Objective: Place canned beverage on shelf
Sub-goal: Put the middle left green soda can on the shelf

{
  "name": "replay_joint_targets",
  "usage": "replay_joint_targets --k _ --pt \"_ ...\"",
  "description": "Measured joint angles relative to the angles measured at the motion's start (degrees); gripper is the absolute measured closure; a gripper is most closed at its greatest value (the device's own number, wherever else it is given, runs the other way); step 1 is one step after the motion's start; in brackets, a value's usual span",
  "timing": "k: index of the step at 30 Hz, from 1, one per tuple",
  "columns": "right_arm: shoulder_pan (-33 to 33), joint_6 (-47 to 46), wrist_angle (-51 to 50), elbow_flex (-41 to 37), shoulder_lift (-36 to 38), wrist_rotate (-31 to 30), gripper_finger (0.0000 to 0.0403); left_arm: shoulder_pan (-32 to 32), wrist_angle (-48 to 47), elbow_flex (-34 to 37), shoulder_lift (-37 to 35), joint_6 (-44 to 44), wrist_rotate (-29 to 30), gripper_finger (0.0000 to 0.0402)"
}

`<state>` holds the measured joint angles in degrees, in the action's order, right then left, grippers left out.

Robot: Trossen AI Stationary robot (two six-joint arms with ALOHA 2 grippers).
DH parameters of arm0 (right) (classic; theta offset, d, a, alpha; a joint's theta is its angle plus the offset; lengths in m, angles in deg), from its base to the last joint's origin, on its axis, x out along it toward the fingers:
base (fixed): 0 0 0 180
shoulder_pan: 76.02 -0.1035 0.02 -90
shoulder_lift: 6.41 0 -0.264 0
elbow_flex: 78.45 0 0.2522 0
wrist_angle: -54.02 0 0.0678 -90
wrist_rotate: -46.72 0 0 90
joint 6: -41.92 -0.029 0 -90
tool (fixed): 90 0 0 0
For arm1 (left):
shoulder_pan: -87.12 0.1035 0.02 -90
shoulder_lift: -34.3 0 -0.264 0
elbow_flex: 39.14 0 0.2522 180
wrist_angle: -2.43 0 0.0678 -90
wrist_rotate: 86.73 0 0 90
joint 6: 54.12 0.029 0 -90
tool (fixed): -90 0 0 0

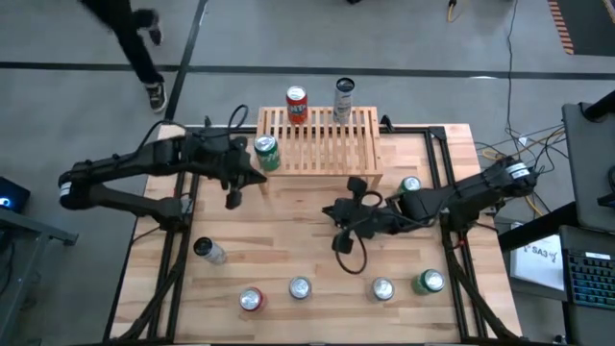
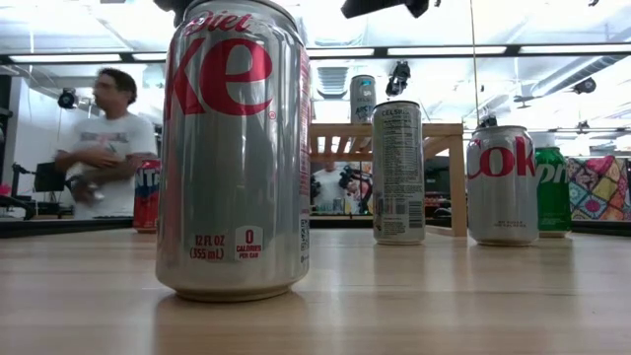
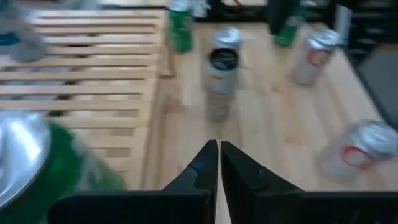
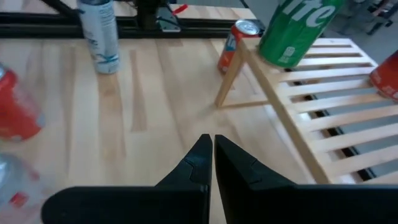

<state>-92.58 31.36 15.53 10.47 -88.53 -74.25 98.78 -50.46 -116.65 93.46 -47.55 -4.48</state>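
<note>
While a green can (image 1: 266, 154) stands on the shelf's (image 1: 322, 144) left corner, the left gripper (image 1: 233, 197) hovers beside it — fingers closed, empty — as is the right gripper (image 1: 338, 244).

Green can (image 4: 297, 31) upright on shelf (image 4: 323, 106) corner; right gripper (image 4: 213, 144) jaws closed.

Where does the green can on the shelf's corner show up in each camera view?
High view: green can on the shelf's left front corner, beside the left gripper.
Low view: I cannot pick it out.
Left wrist view: big and blurred at lower left.
Right wrist view: top, on the shelf corner.
Shared landmark: the slatted shelf.
</note>
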Motion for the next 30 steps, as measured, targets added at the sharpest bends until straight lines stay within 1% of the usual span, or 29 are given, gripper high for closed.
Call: replay_joint_targets --k 3,8,12,14,19,26,30 --pt "2.0 1.3 0.2 0.0 -0.2 0.1 0.0394 0.0 4.2 5.6 -2.5 -2.3 3.1 0.04" --pt "5.3 2.3 0.2 0.0 -0.2 0.1 0.0394 0.0 15.2 14.2 -5.8 -3.0 6.4 0.0401" --pt "7.2 2.3 0.2 0.0 -0.2 0.1 0.0394 0.0 22.0 18.9 -7.0 -3.9 9.6 0.0401" --pt "7.6 2.3 0.2 0.0 -0.2 0.1 0.0394 0.0 23.8 20.3 -7.1 -4.4 11.6 0.0401" --pt "8.0 2.4 0.2 0.0 -0.2 0.1 0.0394 0.0 24.3 21.6 -6.9 -5.2 15.4 0.0401" --pt "8.0 2.3 0.2 0.0 -0.2 0.1 0.0394 0.0 26.2 22.3 -6.9 -4.9 16.3 0.0401" --pt "8.0 2.2 0.2 0.0 -0.2 0.1 0.0394 0.0 28.8 22.6 -6.9 -4.3 16.9 0.0402"
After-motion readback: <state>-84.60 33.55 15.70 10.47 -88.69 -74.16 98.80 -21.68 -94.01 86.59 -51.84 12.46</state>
